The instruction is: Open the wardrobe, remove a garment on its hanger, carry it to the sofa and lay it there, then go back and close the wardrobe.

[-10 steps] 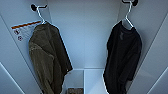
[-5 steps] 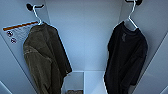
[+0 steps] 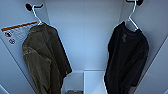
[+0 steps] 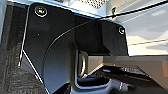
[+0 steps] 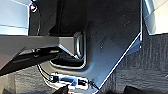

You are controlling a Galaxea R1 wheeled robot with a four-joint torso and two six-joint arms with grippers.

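The tall white wardrobe (image 3: 85, 37) stands open, its pale interior facing the head camera. Two garments hang inside, each on one thin white hanger. The black long-sleeved top (image 3: 127, 60) hangs at the right on its white hanger (image 3: 132, 18); an olive-brown fuzzy jacket (image 3: 43, 58) hangs at the left. A label with an orange stripe (image 3: 16, 31) sits on the left inner wall. The right pincer is open; whether the left one is clenched or released cannot be told.

No readable text; sticker (image 3: 15, 33) with orange stripe, red symbols on wardrobe (image 3: 85, 37) wall illegible.
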